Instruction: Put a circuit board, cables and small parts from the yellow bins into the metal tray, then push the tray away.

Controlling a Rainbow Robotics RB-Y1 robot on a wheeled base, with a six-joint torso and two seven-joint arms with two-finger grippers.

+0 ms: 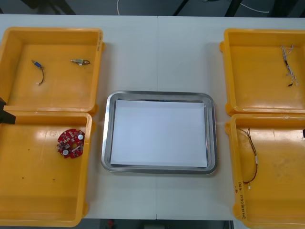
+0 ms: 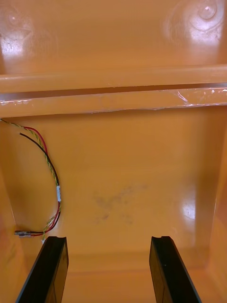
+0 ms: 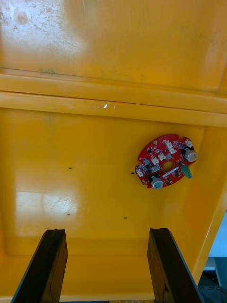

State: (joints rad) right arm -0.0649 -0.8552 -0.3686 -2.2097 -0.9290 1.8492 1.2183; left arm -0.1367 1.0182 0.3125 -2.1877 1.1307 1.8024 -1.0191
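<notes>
The left end effector, open and empty, hangs over the near left yellow bin, the nearer arm by far (the right end effector, open too, is across the tray). The circuit board lies flat on the bin floor ahead of the tray-side finger: round, red, dotted with grey and white components.

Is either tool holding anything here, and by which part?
Nothing is held. The left tool is open, short of the board; the right tool is open, beside the cable.
</notes>
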